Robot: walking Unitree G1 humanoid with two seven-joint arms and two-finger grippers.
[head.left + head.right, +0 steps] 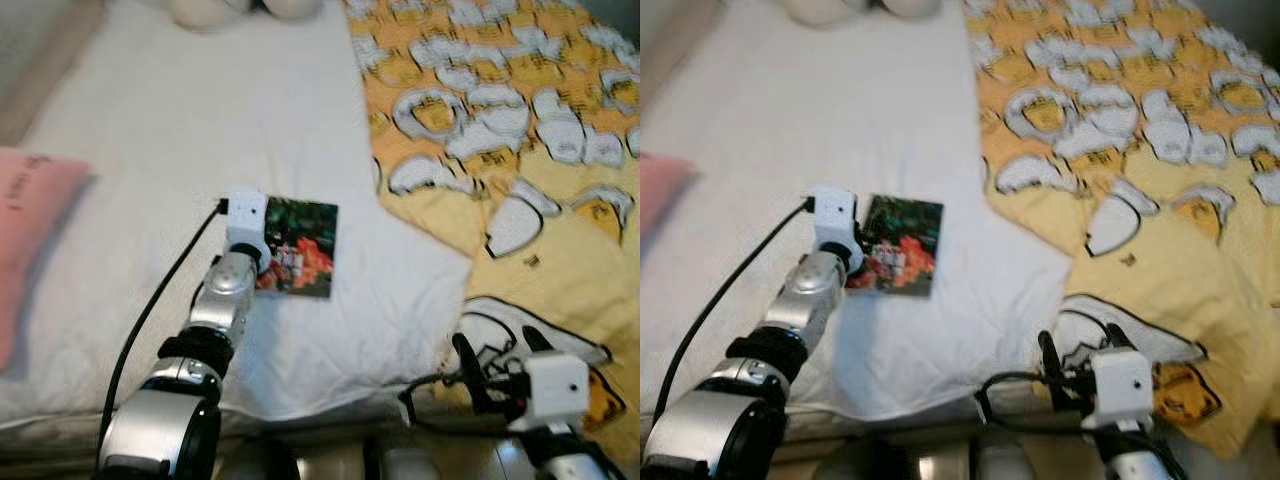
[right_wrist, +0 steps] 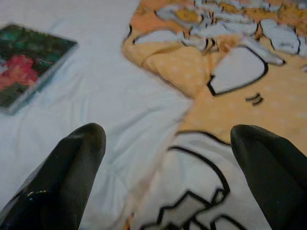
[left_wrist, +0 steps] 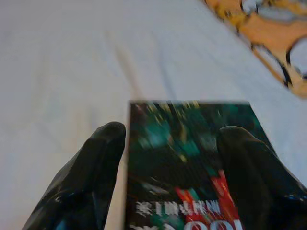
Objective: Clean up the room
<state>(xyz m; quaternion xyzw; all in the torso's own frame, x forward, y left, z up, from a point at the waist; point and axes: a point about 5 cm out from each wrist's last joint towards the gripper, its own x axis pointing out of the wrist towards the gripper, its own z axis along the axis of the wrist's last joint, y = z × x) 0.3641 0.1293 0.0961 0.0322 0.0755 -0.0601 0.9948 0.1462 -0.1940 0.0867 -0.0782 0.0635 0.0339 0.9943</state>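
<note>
A thin book (image 1: 305,250) with a dark green and red cover lies flat on the white bed sheet (image 1: 180,120). My left gripper (image 3: 172,132) is open above the book's left edge. One finger (image 3: 91,167) is above the sheet beside the book's edge, and the other finger (image 3: 254,167) is over the cover. My right gripper (image 1: 500,350) hangs open at the bed's near edge, over the corner of a yellow patterned blanket (image 1: 500,120), with nothing between its fingers. The book (image 2: 29,62) also shows in the right wrist view, off to the side.
A pink pillow (image 1: 30,220) lies at the left edge of the bed. Pale soft things (image 1: 210,10) sit at the far end. The yellow blanket covers the right half. The bed's front edge (image 1: 330,415) runs just before me.
</note>
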